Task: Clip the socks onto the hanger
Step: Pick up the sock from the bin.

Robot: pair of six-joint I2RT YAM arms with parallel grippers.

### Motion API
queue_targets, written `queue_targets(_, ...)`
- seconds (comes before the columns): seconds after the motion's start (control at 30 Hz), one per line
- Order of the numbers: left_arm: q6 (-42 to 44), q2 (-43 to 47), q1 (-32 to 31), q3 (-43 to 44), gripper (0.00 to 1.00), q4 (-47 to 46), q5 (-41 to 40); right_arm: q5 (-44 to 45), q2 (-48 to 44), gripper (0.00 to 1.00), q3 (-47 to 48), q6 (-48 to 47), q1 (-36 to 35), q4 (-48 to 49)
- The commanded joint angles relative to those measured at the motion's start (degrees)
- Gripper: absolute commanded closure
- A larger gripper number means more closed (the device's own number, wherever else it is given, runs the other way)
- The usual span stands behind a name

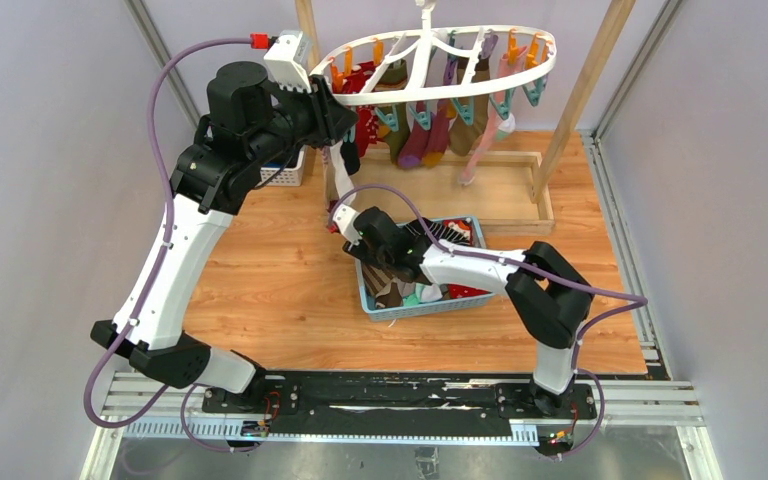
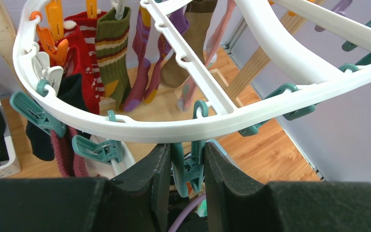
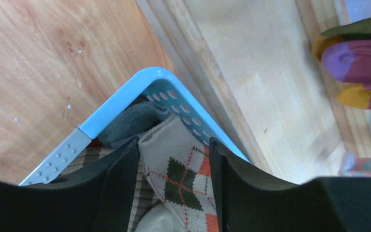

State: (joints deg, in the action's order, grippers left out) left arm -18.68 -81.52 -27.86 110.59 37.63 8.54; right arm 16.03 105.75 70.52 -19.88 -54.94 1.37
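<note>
Socks point(image 1: 430, 125) in red, olive stripe, purple and pink hang in a row from the far side of the white oval hanger point(image 2: 140, 129), which is suspended above the far edge of the counter point(image 1: 260, 270). The laundry job looks roughly half done. The left claw point(image 2: 187, 151), raised to the hanger's left end, is pressed together on a teal clip point(image 2: 178, 166) dangling just under the near rim, and no sock is in that clip. Several other teal clips along the near rim also hang bare.

Down near the middle of the counter, the right claw point(image 3: 174, 145) reaches into the far left corner of the blue basket point(image 3: 149, 77), its fingers standing either side of a pale beige argyle sock point(image 3: 183, 179). They have not yet bitten on the cloth.

More socks lie heaped in the basket, so plenty of work remains. By the look of it, the argyle sock has to be lifted out, carried up to the waiting clip and pinned, and the rest of the pile must follow.
</note>
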Motion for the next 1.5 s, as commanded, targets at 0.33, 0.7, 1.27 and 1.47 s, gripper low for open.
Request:
queue_targets(0.33, 1.0, 0.1, -0.2, 0.9, 1.0, 3.6, -0.5, 3.5, -5.8, 1.0, -3.8, 0.5, -0.9, 8.7)
queue_targets(0.7, 1.6, 0.5, -0.2, 1.0, 1.0, 3.6, -0.6, -5.6, -29.5, 1.0, -8.8, 10.2, 1.8, 9.5)
queue_targets(1.27, 0.8, -0.4, -0.2, 0.8, 1.0, 3.3, 1.4, -9.3, -39.7, 1.0, -7.5, 24.9, 1.8, 17.6)
queue_targets(1.47, 0.0, -0.5, -0.2, 0.3, 1.0, 2.5, 1.5, -6.7, -36.5, 1.0, -5.2, 27.6, 1.8, 22.3)
